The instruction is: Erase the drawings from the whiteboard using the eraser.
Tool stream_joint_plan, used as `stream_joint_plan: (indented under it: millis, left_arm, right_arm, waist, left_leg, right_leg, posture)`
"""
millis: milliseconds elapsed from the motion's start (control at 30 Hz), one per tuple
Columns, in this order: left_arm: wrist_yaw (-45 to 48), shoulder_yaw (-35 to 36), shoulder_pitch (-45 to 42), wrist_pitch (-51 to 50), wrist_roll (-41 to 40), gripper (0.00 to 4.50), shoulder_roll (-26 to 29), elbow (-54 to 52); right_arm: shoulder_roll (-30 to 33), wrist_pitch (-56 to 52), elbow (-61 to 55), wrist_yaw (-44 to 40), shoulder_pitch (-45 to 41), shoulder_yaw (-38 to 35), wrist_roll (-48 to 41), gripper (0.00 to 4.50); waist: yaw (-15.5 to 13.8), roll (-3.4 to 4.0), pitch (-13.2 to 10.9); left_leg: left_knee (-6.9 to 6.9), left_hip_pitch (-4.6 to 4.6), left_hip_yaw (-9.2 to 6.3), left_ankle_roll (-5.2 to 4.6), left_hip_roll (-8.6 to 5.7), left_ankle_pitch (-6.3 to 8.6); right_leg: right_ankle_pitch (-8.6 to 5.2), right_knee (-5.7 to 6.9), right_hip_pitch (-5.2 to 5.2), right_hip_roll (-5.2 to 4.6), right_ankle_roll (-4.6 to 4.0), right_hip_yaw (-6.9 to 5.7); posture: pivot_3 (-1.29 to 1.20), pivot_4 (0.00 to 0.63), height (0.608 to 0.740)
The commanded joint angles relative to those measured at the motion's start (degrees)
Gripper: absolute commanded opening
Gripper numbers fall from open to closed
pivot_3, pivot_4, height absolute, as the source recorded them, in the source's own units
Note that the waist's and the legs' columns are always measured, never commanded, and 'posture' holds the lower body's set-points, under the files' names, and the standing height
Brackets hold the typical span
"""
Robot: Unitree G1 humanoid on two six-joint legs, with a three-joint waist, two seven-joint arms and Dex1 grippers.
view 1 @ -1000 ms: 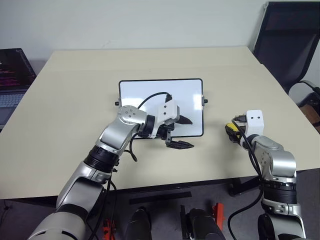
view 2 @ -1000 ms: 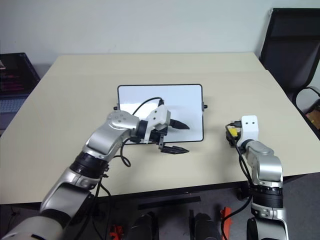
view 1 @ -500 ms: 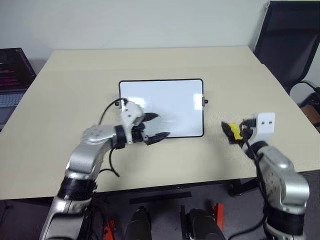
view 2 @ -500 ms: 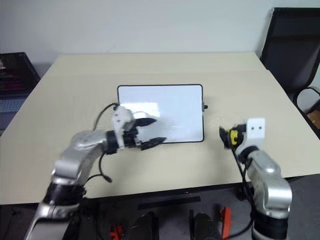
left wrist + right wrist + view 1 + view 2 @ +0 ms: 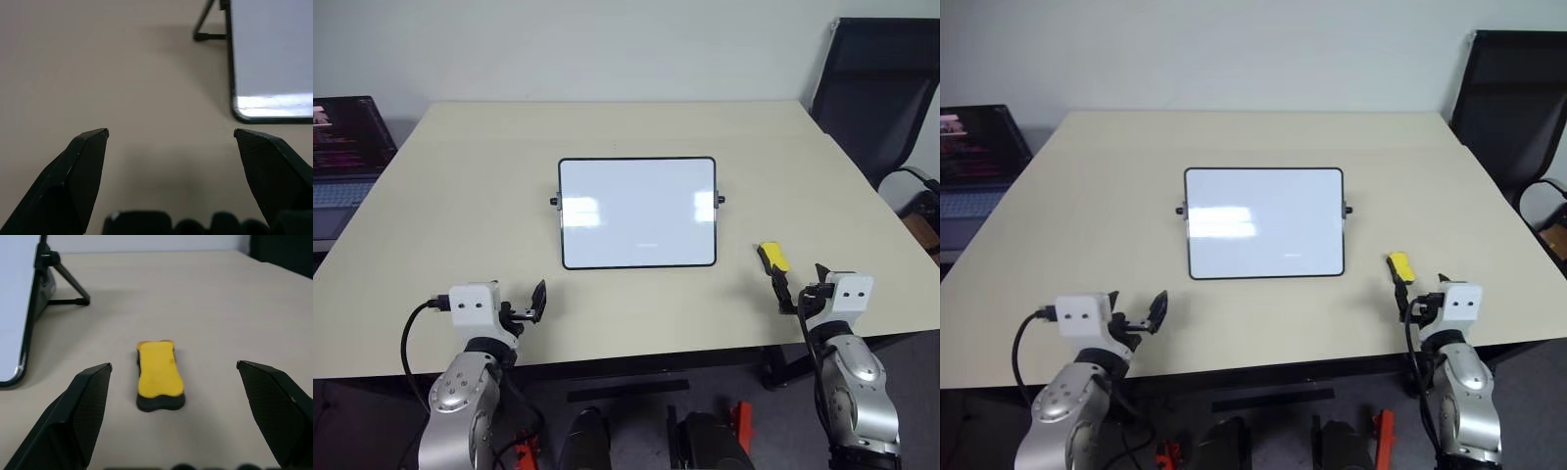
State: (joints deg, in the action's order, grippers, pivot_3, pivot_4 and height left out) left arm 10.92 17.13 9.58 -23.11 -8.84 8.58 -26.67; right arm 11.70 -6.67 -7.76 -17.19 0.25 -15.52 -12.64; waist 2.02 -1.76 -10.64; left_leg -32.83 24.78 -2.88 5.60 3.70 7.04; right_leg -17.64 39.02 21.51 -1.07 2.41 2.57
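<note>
The whiteboard [image 5: 636, 211] stands propped in the middle of the table, and its white surface shows no drawings, just a faint smudge near the lower edge. To the right of the board the yellow eraser [image 5: 771, 258] lies flat on the table. My right gripper [image 5: 800, 284] sits just short of the eraser near the table's front edge, open, with the eraser [image 5: 159, 374] lying free ahead of its spread fingers. Over the front left of the table my left gripper [image 5: 530, 305] is open and empty, short of the board's lower left corner [image 5: 244, 115].
An open laptop [image 5: 342, 147] sits beyond the table's left edge. A black chair [image 5: 871, 88] stands at the back right. The table's front edge [image 5: 636, 362] runs just below both grippers.
My left arm has drawn back from the board to the front left. My right gripper has opened, left the eraser on the table and pulled back a little.
</note>
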Motion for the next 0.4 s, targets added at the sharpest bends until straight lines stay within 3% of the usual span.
stream_joint_plan:
  millis: [33, 400]
  left_arm:
    - [-2.5, -1.3, -1.1, 3.2, 1.4, 4.50, -0.6, -2.8]
    - [-5.5, -3.7, -1.8, 6.5, 3.7, 4.50, -0.2, 0.3]
  right_arm:
    - [2.8, 2.1, 1.8, -2.2, -1.3, -1.4, -1.3, 4.48]
    - [6.0, -1.7, -1.1, -2.4, -0.8, -2.0, -3.6, 4.48]
  waist:
    - [-0.4, 0.00, 0.0]
    - [-0.1, 0.14, 0.1]
  left_leg:
    - [0.00, 0.00, 0.00, 0.00, -0.01, 0.00]
    - [0.16, 0.21, 0.10, -0.31, 0.00, -0.06]
  right_leg:
    - [0.00, -0.02, 0.00, 0.00, 0.00, 0.00]
    - [-0.13, -0.02, -0.10, 0.05, 0.18, 0.06]
  posture:
    - [0.00, 0.150, 0.740]
    - [0.00, 0.150, 0.740]
